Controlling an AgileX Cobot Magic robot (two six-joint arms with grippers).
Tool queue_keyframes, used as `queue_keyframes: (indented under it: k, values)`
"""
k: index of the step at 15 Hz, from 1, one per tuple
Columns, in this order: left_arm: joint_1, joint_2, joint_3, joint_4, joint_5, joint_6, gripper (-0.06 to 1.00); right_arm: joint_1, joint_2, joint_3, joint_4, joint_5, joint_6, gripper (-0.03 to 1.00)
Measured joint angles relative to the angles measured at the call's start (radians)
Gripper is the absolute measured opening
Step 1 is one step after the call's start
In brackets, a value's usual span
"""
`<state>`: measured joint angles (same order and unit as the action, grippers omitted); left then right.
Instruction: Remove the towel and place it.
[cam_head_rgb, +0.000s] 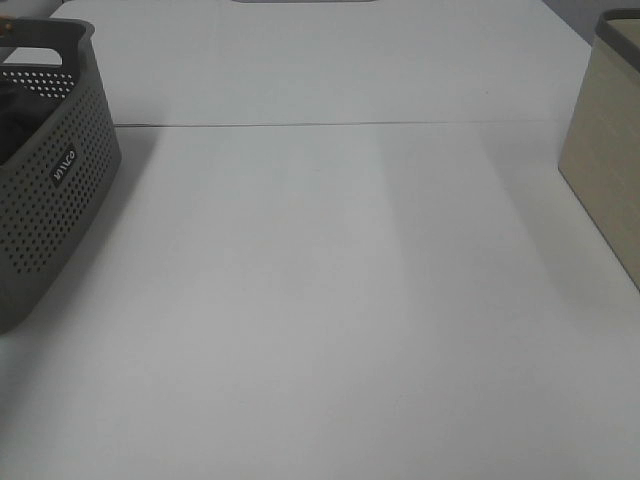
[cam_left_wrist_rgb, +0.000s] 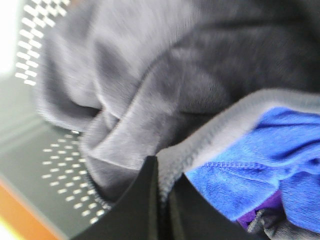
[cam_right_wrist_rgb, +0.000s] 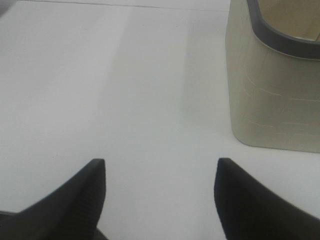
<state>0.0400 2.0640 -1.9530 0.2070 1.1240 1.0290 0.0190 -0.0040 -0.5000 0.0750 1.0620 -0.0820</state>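
The towel (cam_left_wrist_rgb: 165, 65) sits bunched in heavy charcoal folds down in the basket (cam_head_rgb: 60, 200), at the left edge of the table (cam_head_rgb: 340, 300). No clean long axis to call, it's too crumpled. The one straight line on offer is the hem (cam_left_wrist_rgb: 225, 120), running from the fingertips out along the edge of the blue cloth (cam_left_wrist_rgb: 260, 160), which lies right against the towel's underside.

And the left gripper (cam_left_wrist_rgb: 161, 175) is right there: jaws drawn together, with the hem pinched between the tips as far as the wrist view shows. The towel lies directly ahead of it and piles up beyond, so by my read the way out is straight up, clear of the perforated wall. The risk is the blue cloth riding along.

The right gripper (cam_right_wrist_rgb: 160, 170) hovers well apart across the table, jaws spread wide, nothing in them, just beside the beige bin (cam_head_rgb: 605, 160). The left arm is plainly the nearer one.

Writing? One small black label (cam_head_rgb: 64, 163) on the basket's side, tilted, and too small to read with confidence.
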Motion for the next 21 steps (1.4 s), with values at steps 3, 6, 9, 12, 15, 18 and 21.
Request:
queue_keyframes:
  k: [3,6,9,12,15,18,21]
  values:
    - [-0.131,-0.17,-0.003,0.003,0.004,-0.037,0.0,0.0,0.0,0.0,0.0,0.0,0.0,0.62]
    - [-0.207,-0.276,-0.003,0.004,0.005,-0.055,0.0,0.0,0.0,0.0,0.0,0.0,0.0,0.62]
    - [-0.301,-0.382,-0.003,0.008,0.005,-0.058,0.0,0.0,0.0,0.0,0.0,0.0,0.0,0.62]
    - [-0.427,-0.454,-0.003,0.034,0.006,-0.058,0.0,0.0,0.0,0.0,0.0,0.0,0.0,0.62]
    - [-0.547,-0.469,-0.004,0.114,-0.007,-0.096,0.0,0.0,0.0,0.0,0.0,-0.002,0.0,0.62]
    - [-0.657,-0.468,-0.004,0.196,-0.115,-0.177,0.0,0.0,0.042,-0.015,0.016,-0.065,0.0,0.62]
    - [-0.782,-0.468,-0.004,0.22,-0.176,-0.236,0.0,0.0,0.288,-0.023,0.178,-0.274,-0.077,0.62]
